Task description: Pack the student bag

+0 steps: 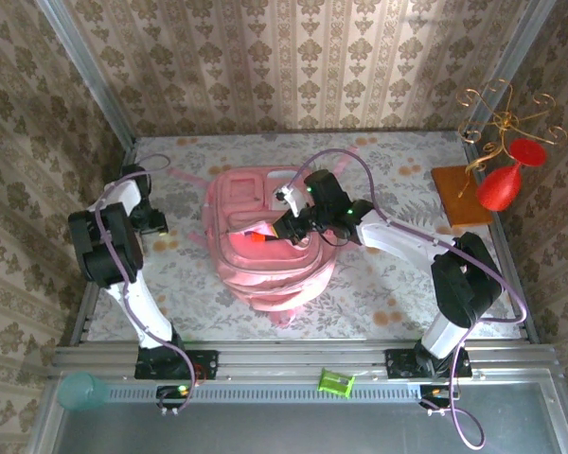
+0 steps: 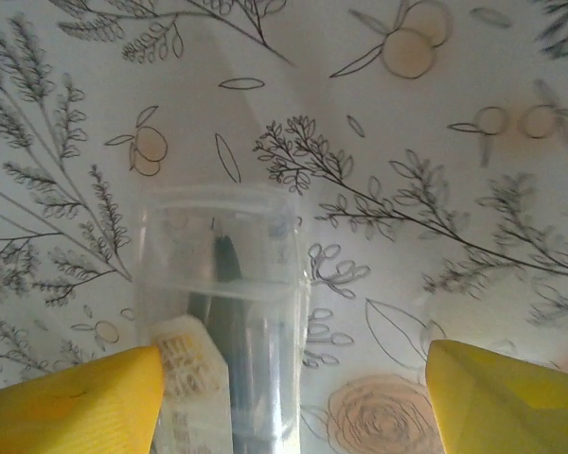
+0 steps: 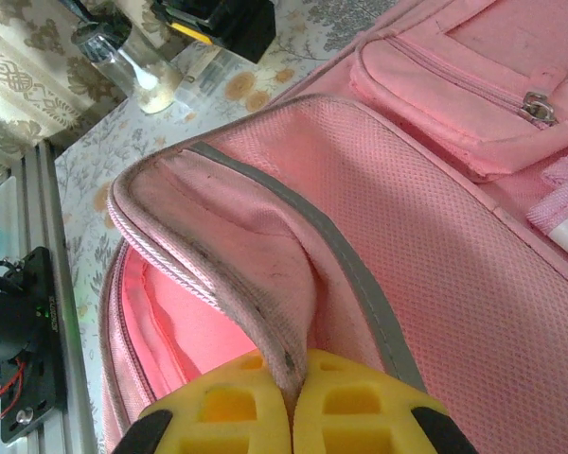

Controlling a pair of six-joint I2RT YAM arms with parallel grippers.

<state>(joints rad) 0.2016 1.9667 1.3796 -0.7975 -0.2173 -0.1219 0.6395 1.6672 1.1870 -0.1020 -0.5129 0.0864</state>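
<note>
while clenched on the grey-edged rim of the student bag (image 3: 435, 236), holding that rim raised off the pink lining: right gripper (image 3: 292, 402), yellow fingers pressed together with the fabric between. bag flat in the middle of the table (image 1: 388, 293), mouth open. left gripper (image 2: 293, 397) low over the table at the left, well apart from the bag, fingers released and wide. between them a clear tube (image 2: 222, 312), close to the left finger, apart from the right one.
</note>
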